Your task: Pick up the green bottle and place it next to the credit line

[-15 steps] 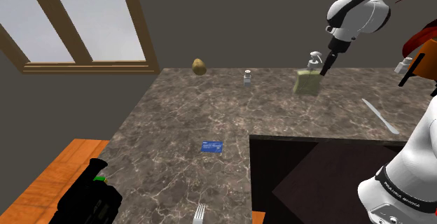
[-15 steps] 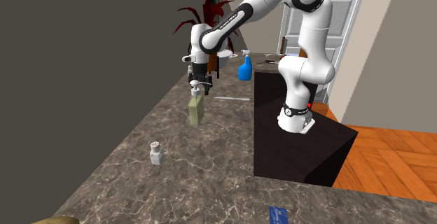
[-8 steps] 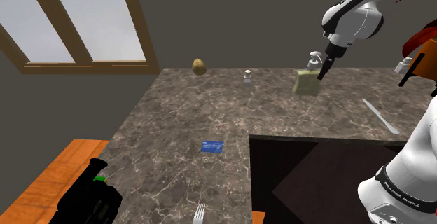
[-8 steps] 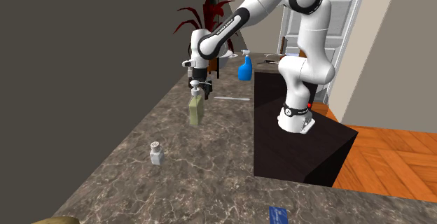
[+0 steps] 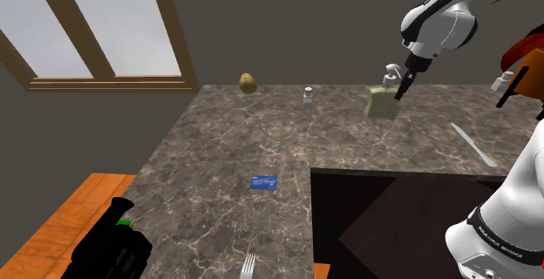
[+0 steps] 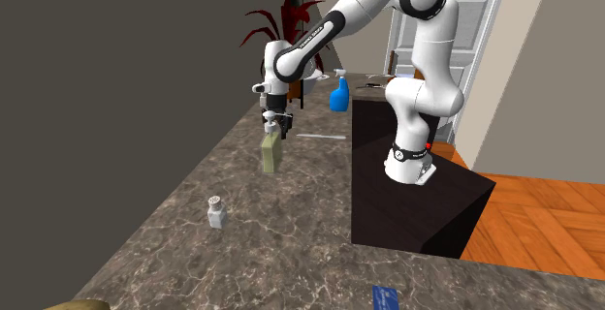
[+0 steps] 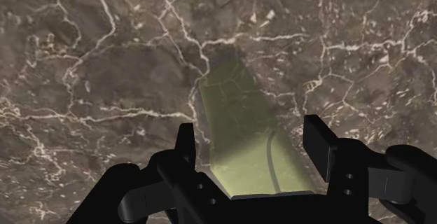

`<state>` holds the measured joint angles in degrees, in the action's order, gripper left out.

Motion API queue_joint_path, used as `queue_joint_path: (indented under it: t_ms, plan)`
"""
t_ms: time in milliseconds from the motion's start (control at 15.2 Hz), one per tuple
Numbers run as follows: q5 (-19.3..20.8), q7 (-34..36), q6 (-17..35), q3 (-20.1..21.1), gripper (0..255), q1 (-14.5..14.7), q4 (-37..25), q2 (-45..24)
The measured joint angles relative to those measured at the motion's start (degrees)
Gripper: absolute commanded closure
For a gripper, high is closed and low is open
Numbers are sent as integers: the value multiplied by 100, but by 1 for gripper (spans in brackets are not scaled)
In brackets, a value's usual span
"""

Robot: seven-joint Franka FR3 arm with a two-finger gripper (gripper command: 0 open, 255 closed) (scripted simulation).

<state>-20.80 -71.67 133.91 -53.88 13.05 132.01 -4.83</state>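
Note:
The olive-green pump bottle (image 5: 382, 103) stands upright near the back of the dark marble counter (image 5: 218, 146). My black gripper (image 5: 403, 84) slants down beside it at the height of its pump head. In the second exterior view the gripper (image 6: 275, 124) sits just behind the bottle's pump. In the wrist view the bottle (image 7: 245, 138) lies between the two fingers, which stand apart on either side of it, a thin gap showing at one finger (image 7: 185, 145). The blue card (image 5: 263, 181) lies flat far off, near the counter's front; it is also seen as the card (image 6: 385, 298).
A potato (image 5: 248, 83) and a small shaker (image 5: 308, 98) sit along the back edge. A white knife (image 5: 473, 144) lies beyond the bottle; a fork (image 5: 248, 264) lies at the front. A blue spray bottle (image 6: 338, 95) stands behind the arm. The dark stand (image 5: 392, 225) borders the counter.
Over the last second the arm's forearm has swung a little and the gripper has moved lower beside the bottle's pump. The bottle has not moved.

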Motion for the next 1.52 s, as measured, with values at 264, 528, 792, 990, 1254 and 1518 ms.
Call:
queue_joint_path:
  t_ms: [264,528,792,990,1254,1518]
  plan:
    - [-5,-5,1,0,255,-2,-1,-4]
    - [151,121,-69,-26,255,28,-22,113]
    - [571,460,-272,-63,255,74,-98,441]
    - [791,634,-451,-65,255,72,-206,609]
    - [1131,921,-711,-20,255,57,-336,898]
    - [1452,1199,-990,71,255,14,-460,1201]
